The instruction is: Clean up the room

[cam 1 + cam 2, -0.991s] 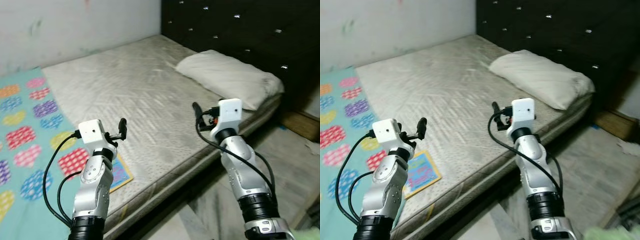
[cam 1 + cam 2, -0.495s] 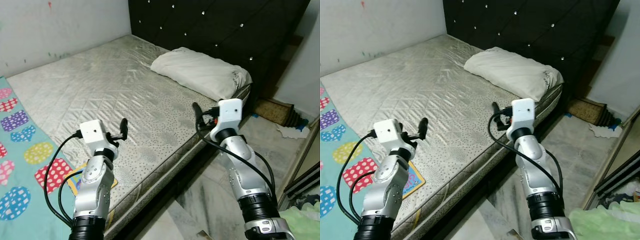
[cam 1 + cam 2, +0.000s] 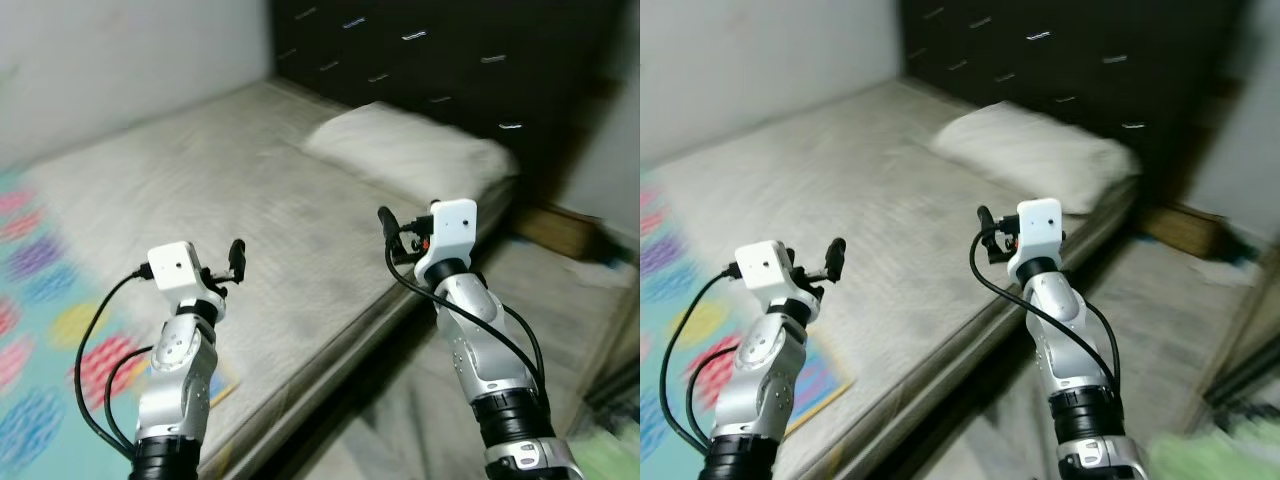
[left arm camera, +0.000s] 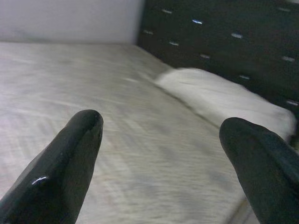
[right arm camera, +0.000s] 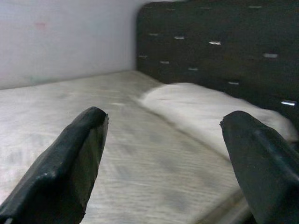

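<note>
A bare grey mattress (image 3: 230,190) lies before me, with a white pillow (image 3: 410,150) at its far end against a dark tufted headboard (image 3: 440,50). Both arms are raised over the mattress's near edge. My left gripper (image 3: 235,262) is open, and its two fingers stand wide apart in the left wrist view with nothing between them. My right gripper (image 3: 386,224) is open too and holds nothing; its fingertips (image 5: 84,135) frame the pillow (image 5: 205,109). A flat colourful booklet (image 3: 810,385) lies on the mattress under my left arm. All views are blurred.
A turquoise blanket with coloured hearts (image 3: 40,300) covers the mattress on the left. The grey floor (image 3: 560,300) runs along the right of the bed, with a brown object (image 3: 555,225) by the headboard and something pale green (image 3: 1210,455) at the bottom right.
The whole picture has swung and blurred, so the camera is turning. Both arms keep the same raised pose, and both grippers stay open.
</note>
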Tool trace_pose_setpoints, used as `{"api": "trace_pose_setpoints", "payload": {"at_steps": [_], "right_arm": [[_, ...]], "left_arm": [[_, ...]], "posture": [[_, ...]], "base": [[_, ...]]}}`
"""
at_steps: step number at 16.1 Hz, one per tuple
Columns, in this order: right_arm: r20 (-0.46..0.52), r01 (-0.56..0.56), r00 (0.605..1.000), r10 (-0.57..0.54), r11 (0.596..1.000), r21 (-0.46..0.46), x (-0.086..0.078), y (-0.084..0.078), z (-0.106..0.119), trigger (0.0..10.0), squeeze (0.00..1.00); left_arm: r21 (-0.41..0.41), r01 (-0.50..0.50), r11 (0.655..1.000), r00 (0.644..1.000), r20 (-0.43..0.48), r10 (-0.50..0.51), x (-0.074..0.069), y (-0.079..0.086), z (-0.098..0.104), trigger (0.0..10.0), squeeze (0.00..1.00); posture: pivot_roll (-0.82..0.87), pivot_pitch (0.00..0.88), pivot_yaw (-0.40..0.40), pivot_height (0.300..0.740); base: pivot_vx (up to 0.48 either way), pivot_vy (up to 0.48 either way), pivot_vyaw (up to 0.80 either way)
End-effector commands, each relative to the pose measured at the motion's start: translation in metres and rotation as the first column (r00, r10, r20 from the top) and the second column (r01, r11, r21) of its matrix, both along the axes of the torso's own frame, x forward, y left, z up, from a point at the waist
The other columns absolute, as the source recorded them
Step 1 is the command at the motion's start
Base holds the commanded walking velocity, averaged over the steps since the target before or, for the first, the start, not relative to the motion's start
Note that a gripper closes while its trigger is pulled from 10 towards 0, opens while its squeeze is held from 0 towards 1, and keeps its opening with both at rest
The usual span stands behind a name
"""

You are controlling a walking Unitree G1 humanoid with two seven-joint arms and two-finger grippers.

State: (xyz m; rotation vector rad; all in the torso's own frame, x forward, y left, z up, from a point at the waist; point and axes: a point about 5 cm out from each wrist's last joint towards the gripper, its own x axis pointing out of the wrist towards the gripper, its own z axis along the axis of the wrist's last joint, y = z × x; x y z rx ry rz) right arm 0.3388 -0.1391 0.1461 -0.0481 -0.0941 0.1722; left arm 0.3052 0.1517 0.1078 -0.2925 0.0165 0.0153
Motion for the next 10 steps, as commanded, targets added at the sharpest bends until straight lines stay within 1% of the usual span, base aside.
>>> {"api": "trace_pose_setpoints", "payload": {"at_steps": [1, 5, 6, 10], "right_arm": [[0.008, 0.012, 1.000, -0.012, 1.000, 0.001, 0.0004, -0.0021, 0.0030, 10.0, 0.00], [0.012, 0.014, 1.000, -0.014, 1.000, -0.003, 0.0007, -0.0024, 0.0036, 10.0, 0.00], [0.013, 0.014, 1.000, -0.014, 1.000, -0.003, 0.0006, -0.0026, 0.0037, 10.0, 0.00], [0.017, 0.013, 1.000, -0.013, 1.000, -0.006, 0.0005, -0.0025, 0.0040, 10.0, 0.00]], "left_arm": [[-0.004, 0.013, 1.000, 1.000, -0.009, -0.013, 0.0005, -0.0057, -0.0002, 10.0, 0.00], [-0.021, 0.023, 1.000, 1.000, 0.002, -0.023, 0.0013, -0.0078, 0.0011, 10.0, 0.00], [-0.021, 0.025, 0.999, 1.000, 0.003, -0.025, 0.0014, -0.0080, 0.0013, 10.0, 0.00], [-0.026, 0.031, 0.999, 0.999, 0.009, -0.031, 0.0019, -0.0081, 0.0027, 10.0, 0.00]], "posture": [[-0.10, 0.000, 0.041, 0.740], [-0.10, 0.000, 0.042, 0.740], [-0.10, 0.000, 0.042, 0.740], [-0.10, 0.000, 0.043, 0.740]], "base": [[0.000, 0.000, -0.80], [0.000, 0.000, -0.80], [0.000, 0.000, -0.55], [0.000, 0.000, 0.00]]}}
